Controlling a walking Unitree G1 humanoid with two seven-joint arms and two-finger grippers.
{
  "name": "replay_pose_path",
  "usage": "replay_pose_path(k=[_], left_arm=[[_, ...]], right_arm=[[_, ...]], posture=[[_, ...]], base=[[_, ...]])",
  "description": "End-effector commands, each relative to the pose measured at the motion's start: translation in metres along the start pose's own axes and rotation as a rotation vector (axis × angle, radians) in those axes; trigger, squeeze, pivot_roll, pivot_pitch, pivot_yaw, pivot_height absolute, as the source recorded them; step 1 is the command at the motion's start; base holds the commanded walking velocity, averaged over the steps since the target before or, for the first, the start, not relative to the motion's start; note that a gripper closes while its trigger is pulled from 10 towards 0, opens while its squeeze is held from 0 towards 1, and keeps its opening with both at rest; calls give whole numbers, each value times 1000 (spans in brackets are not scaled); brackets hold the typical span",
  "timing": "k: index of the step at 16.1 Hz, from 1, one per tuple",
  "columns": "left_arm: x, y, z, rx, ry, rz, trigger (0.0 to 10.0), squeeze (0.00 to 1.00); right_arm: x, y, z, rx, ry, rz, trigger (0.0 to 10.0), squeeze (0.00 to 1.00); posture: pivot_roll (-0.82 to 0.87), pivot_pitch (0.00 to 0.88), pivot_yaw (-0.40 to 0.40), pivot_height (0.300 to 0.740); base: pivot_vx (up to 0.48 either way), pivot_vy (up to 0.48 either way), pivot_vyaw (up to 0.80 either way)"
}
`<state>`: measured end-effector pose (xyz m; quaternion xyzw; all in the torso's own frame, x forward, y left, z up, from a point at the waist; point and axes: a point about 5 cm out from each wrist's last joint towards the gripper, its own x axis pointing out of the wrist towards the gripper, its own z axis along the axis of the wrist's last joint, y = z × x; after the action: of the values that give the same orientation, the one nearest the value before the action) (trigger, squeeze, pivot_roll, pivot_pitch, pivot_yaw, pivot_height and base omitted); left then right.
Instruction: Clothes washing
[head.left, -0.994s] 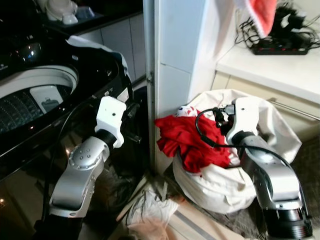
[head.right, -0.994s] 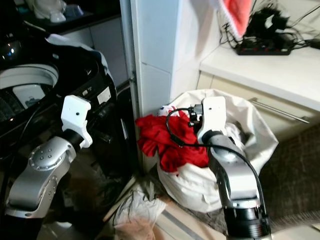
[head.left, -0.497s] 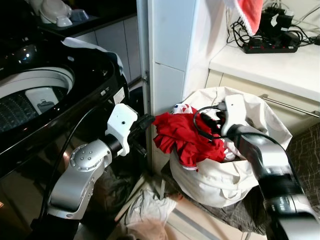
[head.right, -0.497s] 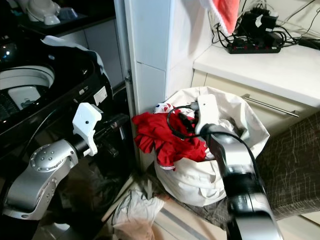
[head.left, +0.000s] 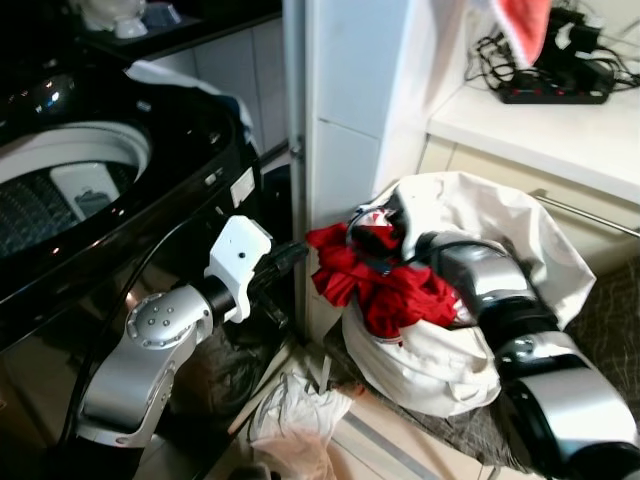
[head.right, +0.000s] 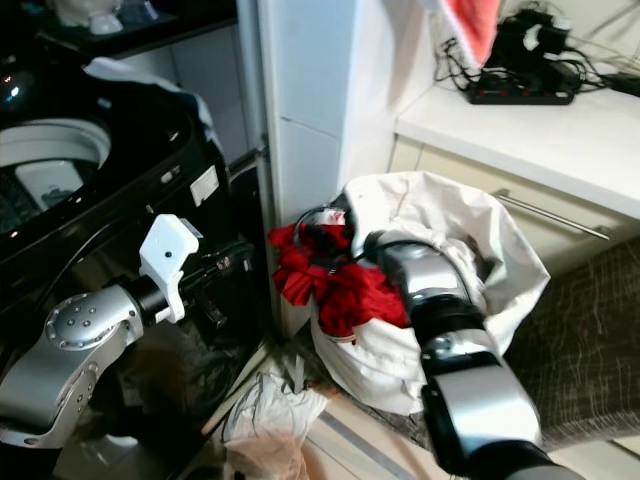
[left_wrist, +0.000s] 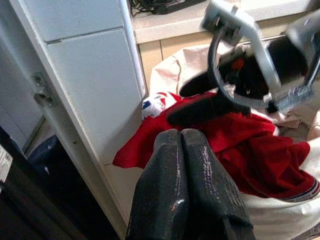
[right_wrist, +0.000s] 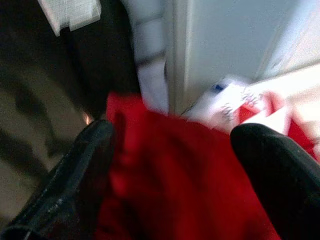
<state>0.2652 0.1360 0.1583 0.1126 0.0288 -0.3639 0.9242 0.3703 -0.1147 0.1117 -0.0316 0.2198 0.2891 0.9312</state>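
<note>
The right gripper (right_wrist: 170, 165), fingers wide apart, straddles the red garment (head.left: 395, 290) heaped in the white laundry bag (head.left: 450, 360). The left gripper (left_wrist: 182, 165), fingers pressed together, points at it. A shallow pinch could drop the garment beside the washer (head.left: 90, 190).

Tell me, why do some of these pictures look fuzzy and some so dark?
The right wrist view is smeared: the red cloth and the right hand's spread black fingers look soft. The left wrist view is sharper on the cloth, though its own shut left hand sits close and the right hand is blurry. In the left eye view, the washing machine lies in shadow with small glints.
</note>
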Motion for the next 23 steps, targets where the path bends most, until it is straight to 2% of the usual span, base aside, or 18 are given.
replay_pose_path(k=[1, 3, 4, 5, 6, 8, 9, 10, 23], left_arm=[[-1, -1, 3, 18, 4, -9, 10000, 0], [-3, -2, 4, 17, 6, -10, 10000, 0], [-5, -3, 4, 15, 10, -10, 10000, 0], [-8, -4, 3, 13, 20, -13, 10000, 0], [-9, -6, 3, 6, 22, -31, 10000, 0], [-11, -11, 6, -29, 6, -80, 10000, 0], [-12, -12, 7, -29, -3, -94, 10000, 0], [-12, -13, 8, -37, -1, -110, 10000, 0], [-8, -11, 8, -22, 12, -141, 10000, 0]], right_arm=[[3, 2, 0, -38, 34, 9, 10000, 1000], [7, 7, -8, -103, 120, 25, 10000, 1000], [7, 5, -14, -146, 180, -6, 10000, 1000], [6, 0, -25, -208, 265, -63, 10000, 0], [5, -4, -29, -221, 290, -91, 10000, 0], [3, -8, -32, -178, 302, -118, 10000, 0], [2, -10, -32, -166, 304, -129, 4588, 0], [1, -12, -32, -163, 304, -138, 0, 0], [-7, -28, -22, -106, 218, -185, 0, 0]], posture=[[136, 0, -28, 740], [153, 0, -44, 740], [162, 0, -54, 740], [168, 0, -61, 740], [170, 0, -63, 740], [176, 0, -70, 740], [176, 0, -70, 740], [175, 0, -69, 740], [147, 0, -40, 740]], base=[[0, 0, 0], [0, 0, 0], [0, 0, 0], [0, 0, 0], [0, 0, 0], [0, 0, 0], [0, 0, 0], [0, 0, 0], [0, 0, 0]])
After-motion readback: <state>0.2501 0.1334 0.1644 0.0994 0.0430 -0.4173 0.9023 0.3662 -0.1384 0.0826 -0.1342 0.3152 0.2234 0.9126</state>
